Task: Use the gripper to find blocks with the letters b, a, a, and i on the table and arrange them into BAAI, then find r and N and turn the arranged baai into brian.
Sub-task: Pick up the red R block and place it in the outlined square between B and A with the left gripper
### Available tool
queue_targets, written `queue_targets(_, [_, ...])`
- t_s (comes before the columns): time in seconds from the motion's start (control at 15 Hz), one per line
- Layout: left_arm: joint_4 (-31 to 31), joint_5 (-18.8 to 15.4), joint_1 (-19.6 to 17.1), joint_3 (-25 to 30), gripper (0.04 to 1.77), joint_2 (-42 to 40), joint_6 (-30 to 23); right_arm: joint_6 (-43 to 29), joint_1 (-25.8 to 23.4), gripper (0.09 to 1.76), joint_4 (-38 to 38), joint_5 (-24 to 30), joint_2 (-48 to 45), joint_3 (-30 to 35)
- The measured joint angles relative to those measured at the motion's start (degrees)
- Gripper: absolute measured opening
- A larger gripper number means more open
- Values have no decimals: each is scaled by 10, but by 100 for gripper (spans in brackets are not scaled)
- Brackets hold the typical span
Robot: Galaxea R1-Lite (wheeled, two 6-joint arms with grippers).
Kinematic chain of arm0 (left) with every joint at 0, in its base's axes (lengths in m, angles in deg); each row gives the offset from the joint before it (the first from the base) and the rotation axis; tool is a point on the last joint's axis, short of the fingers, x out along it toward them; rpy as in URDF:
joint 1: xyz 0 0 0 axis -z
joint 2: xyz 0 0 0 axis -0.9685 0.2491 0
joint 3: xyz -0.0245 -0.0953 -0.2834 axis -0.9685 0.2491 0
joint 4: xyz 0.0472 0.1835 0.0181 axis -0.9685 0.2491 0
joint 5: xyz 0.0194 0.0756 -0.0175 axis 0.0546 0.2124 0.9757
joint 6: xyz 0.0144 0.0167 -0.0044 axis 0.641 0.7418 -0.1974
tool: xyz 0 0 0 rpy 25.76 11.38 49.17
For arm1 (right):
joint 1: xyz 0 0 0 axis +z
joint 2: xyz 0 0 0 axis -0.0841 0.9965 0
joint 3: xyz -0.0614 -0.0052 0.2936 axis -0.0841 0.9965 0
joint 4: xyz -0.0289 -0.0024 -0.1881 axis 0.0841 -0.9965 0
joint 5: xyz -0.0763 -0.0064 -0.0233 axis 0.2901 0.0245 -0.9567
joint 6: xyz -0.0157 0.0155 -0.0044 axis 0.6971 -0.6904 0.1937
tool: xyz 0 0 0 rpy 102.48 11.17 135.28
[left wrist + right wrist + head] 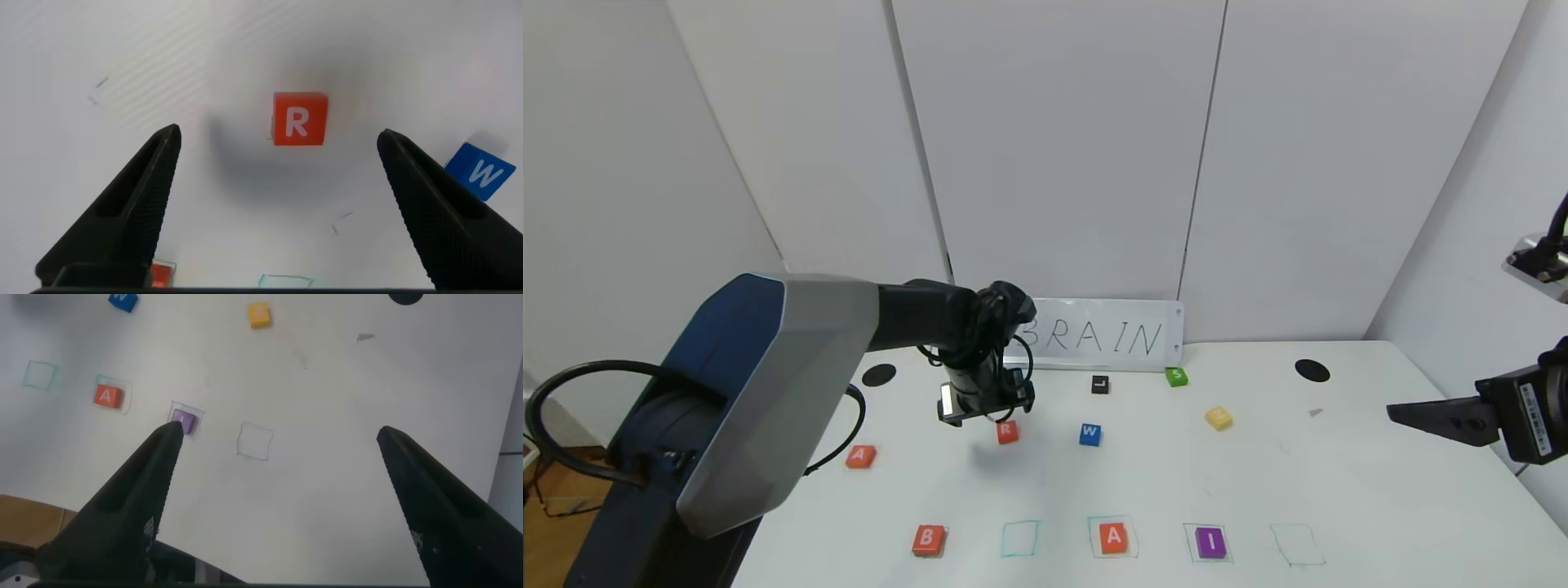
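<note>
On the white table (1339, 490) the front row holds an orange-red B block (929, 540), an empty green square (1020, 539), an orange-red A block (1112, 536) and a purple I block (1210, 542). A second orange-red A block (860, 456) lies at the left. The orange-red R block (1007, 432) lies mid-table; my left gripper (985, 406) hovers open just above and behind it, and the R block (299, 119) shows between its open fingers in the left wrist view. The yellow N block (1218, 418) lies to the right. My right gripper (1429, 416) is open and empty at the right edge.
A blue W block (1090, 434), a black L block (1100, 384) and a green S block (1176, 376) lie behind the row. A whiteboard reading BRAIN (1103, 336) leans on the wall. Two black holes (1312, 371) mark the far table. An empty green square (1297, 544) is at the front right.
</note>
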Motion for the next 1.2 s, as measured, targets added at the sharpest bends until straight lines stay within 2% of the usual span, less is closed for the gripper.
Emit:
queue_targets(0.33, [-20,25,6,-1,171,32,-13,0,3,171,0,0,0,1])
queue_targets(1.2, [-30,19,10,9,171,41,-12,0,8,171,0,0,0,4])
